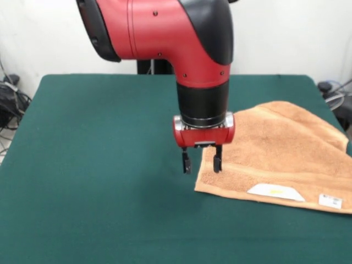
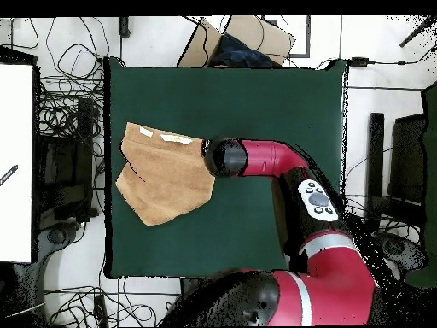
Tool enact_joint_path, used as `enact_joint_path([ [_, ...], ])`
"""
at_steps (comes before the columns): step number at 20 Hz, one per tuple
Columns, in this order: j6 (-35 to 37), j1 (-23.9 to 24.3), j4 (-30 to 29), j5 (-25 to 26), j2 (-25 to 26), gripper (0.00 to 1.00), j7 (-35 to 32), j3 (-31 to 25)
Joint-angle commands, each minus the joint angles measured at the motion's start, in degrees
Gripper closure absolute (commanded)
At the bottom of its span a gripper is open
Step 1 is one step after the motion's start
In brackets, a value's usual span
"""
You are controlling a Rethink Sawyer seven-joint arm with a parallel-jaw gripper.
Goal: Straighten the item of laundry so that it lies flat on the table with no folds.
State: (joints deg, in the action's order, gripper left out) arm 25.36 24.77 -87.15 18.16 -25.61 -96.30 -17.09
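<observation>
The tan towel (image 1: 280,154) lies on the dark-green table (image 1: 99,165) at the right in the front view, with two white tags (image 1: 276,192) near its front edge. Its far right part is folded over. In the overhead view the towel (image 2: 162,179) lies at the table's left side. My gripper (image 1: 202,161) is open and empty, straddling the towel's left edge just above it. In the overhead view the arm's wrist (image 2: 224,158) hides the gripper.
The table (image 2: 256,94) is much larger than the towel. Cables and boxes (image 2: 60,128) lie on the floor around it. A cardboard box (image 2: 243,38) stands beyond the far edge in the overhead view.
</observation>
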Motion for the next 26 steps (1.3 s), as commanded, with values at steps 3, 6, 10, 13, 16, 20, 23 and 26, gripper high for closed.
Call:
enact_joint_path([
  [3, -3.60, -0.67, -1.34, 2.65, 3.73, 0.00, -4.15, 0.91],
  [6, -3.86, -0.56, -1.30, 2.65, 4.03, 0.00, -4.01, 0.76],
  [10, -4.13, -0.76, -1.42, 2.62, 3.84, 0.00, -4.35, 0.93],
  [13, -5.73, -1.84, -1.05, 3.29, 3.52, 0.00, -5.64, 2.44],
  [16, -5.06, -2.24, -0.19, 3.33, 3.81, 0.00, -5.35, 3.12],
  [20, -5.63, -2.36, -0.25, 3.51, 4.14, 0.00, -5.21, 3.39],
  [23, -5.91, -2.34, -0.44, 3.51, 4.29, 0.00, -5.13, 3.36],
  [26, -5.43, -2.30, -0.55, 3.24, 4.41, 0.00, -4.92, 3.20],
])
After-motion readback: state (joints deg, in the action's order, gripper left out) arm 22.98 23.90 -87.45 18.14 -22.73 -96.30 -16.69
